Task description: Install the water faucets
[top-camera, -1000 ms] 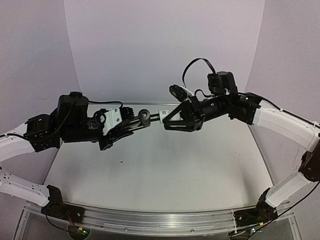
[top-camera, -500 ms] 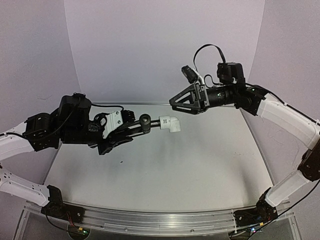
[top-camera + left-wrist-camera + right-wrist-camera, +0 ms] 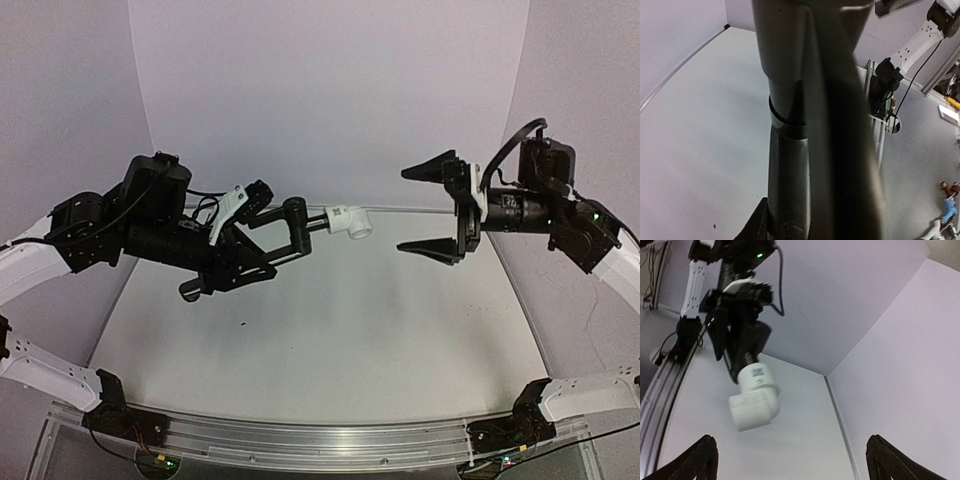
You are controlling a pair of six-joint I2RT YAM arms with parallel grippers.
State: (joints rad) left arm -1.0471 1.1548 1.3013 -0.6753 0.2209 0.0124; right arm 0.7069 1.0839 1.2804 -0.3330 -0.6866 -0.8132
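The left claw (image 3: 262, 232) gripped the black pipe (image 3: 296, 222) above the surface (image 3: 330, 340), white fitting (image 3: 350, 221) at its tip; the right claw (image 3: 403, 210) gaped wide, near the fitting, not touching.

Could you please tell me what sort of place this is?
Most likely a robotics lab workcell: a left arm and right arm bolted to an aluminium rail, a white table, and plain backdrop panels around it.

Pale lilac walls (image 3: 320, 90), white tabletop (image 3: 330, 340), aluminium rail (image 3: 300, 438) along near edge
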